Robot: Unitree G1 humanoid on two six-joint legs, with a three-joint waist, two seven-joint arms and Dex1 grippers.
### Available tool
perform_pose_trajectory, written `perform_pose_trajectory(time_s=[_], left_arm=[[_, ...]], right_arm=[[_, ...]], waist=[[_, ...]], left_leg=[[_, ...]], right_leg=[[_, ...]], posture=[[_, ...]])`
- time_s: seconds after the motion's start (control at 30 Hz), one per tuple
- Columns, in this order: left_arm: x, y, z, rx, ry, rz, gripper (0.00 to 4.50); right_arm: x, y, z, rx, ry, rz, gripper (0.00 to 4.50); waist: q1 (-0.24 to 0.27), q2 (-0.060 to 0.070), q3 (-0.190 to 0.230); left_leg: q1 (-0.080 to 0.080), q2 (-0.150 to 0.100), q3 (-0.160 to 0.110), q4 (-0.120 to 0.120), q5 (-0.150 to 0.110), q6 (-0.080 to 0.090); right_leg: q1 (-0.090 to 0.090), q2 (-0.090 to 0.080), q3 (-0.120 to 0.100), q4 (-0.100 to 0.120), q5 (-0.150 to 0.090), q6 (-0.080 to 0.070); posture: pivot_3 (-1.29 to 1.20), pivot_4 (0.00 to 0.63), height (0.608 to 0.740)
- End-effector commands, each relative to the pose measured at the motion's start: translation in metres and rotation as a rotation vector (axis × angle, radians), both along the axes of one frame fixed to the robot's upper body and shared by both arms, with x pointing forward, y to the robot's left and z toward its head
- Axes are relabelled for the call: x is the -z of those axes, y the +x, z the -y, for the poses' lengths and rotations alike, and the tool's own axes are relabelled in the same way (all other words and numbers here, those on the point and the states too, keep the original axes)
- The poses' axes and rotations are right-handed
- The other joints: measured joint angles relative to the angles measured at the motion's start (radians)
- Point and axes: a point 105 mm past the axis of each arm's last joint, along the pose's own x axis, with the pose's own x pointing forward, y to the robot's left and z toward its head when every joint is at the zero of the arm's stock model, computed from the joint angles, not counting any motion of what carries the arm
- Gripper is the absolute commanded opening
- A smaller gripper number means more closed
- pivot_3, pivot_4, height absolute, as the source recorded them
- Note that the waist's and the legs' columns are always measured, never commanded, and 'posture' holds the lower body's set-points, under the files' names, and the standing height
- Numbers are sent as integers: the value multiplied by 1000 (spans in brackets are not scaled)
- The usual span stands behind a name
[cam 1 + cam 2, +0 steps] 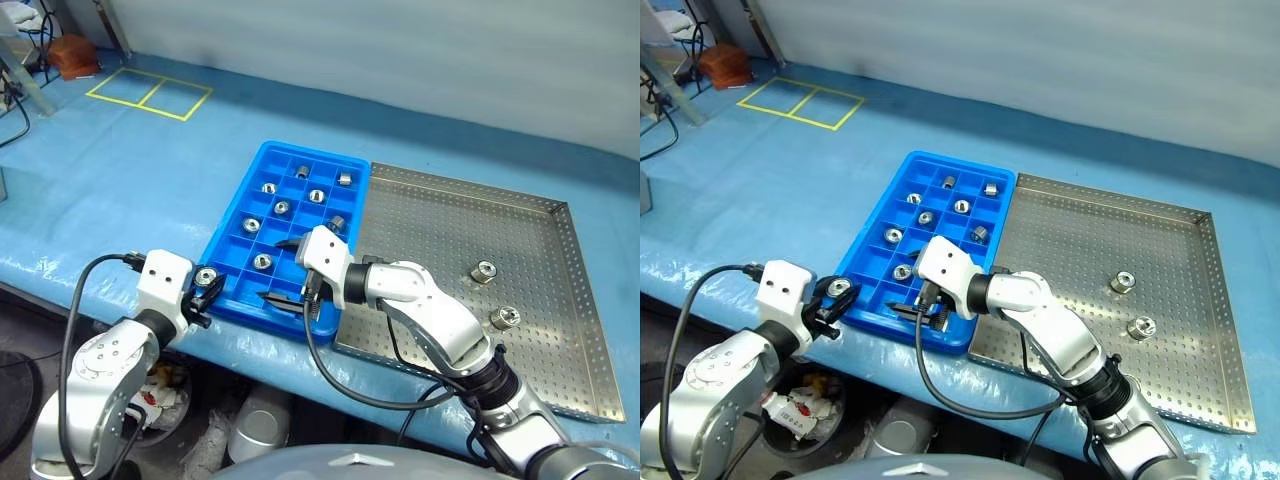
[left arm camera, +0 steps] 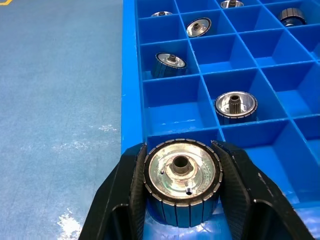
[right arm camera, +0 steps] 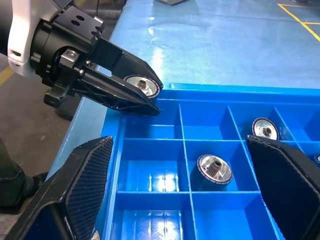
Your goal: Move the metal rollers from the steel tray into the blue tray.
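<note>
1. While the left gripper (image 2: pixel 182 200) is clamping one roller (image 2: pixel 182 172) between its fingers, it is hanging at the near left corner of the blue tray (image 1: pixel 232 222).
2. The right gripper (image 1: pixel 284 270) is hovering over the tray's near compartments, jaws spread wide and holding nothing.
3. Several metal rollers (image 1: pixel 282 208) are sitting in separate compartments.
4. Two rollers (image 1: pixel 485 271) are lying on the steel tray (image 1: pixel 560 300), well apart from both grippers.

Blue tray (image 1: pixel 232 243) bright blue; steel tray (image 1: pixel 560 290) silver, perforated; metal rollers (image 1: pixel 484 271) shiny silver.
</note>
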Motion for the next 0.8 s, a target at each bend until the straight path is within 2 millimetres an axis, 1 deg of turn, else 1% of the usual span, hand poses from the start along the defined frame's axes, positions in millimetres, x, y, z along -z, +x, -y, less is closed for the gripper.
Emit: perform_pose_trajectory(time_s=[0.03, 0.1, 0.17, 0.3, 0.33, 0.47, 0.53, 0.67, 0.7, 0.8], left_arm=[[-12, 2, 3, 25, 8, 40, 1714], [-11, 3, 8, 50, -4, 32, 2467], [-11, 5, 10, 60, -12, 32, 2999], [-17, 10, 13, 70, -25, 59, 4391], [-22, 13, 14, 67, -37, 85, 4450], [-49, 23, 24, 99, -139, 195, 4450], [-56, 27, 30, 128, -159, 222, 4450], [-59, 36, 42, 192, -162, 232, 4450], [-59, 39, 46, 209, -163, 232, 4450], [-59, 52, 60, 251, -172, 242, 4450]], right_arm=[[-14, -4, 1, 2, 39, 48, 4500], [-14, -3, 3, 11, 38, 49, 4500], [-14, -3, 4, 21, 39, 48, 4500], [-14, -3, 7, 40, 41, 48, 4500], [-14, -3, 8, 45, 41, 49, 4500], [-16, -4, 16, 86, 52, 50, 4500], [-16, -4, 24, 120, 52, 46, 4500], [-14, -3, 42, 207, 46, 40, 4500], [-14, -2, 47, 233, 45, 40, 4500], [-14, -1, 65, 343, 45, 41, 4500]], waist=[[8, 0, 0], [13, 0, 0], [17, 0, 0], [22, 0, 0], [21, 0, 0], [21, 0, 0], [19, 0, 0], [6, 0, 0], [-1, 0, 0], [-25, 0, 0]], left_leg=[[0, 0, 0, 0, 0, 0], [0, 0, 0, -1, 0, -1], [0, 0, 0, -1, -1, -2], [0, 0, 0, -1, -1, -3], [0, 0, 0, -1, -1, -4], [-1, 0, 0, 0, -1, -5], [-1, 0, 0, 0, 0, -6], [-1, -1, 0, 0, 0, -6], [-1, -1, 0, 0, 0, -6], [-1, -1, 0, 1, 0, -6]], right_leg=[[0, 0, 0, 0, 0, 0], [-1, 1, 0, 0, 0, 0], [-1, 2, 0, 0, 0, 0], [-1, 4, 0, -1, 0, 0], [-1, 4, 0, -1, 0, 0], [0, 6, -1, -1, 0, 0], [0, 6, -1, 0, 0, 0], [0, 7, 0, -1, 0, -1], [0, 7, 0, -1, 0, -1], [1, 7, 0, -1, -1, -2]], posture=[[481, 150, 740], [442, 150, 740], [442, 150, 740], [411, 150, 740], [411, 150, 740], [386, 150, 740], [372, 150, 740], [316, 150, 740], [266, 150, 740], [203, 150, 740]])
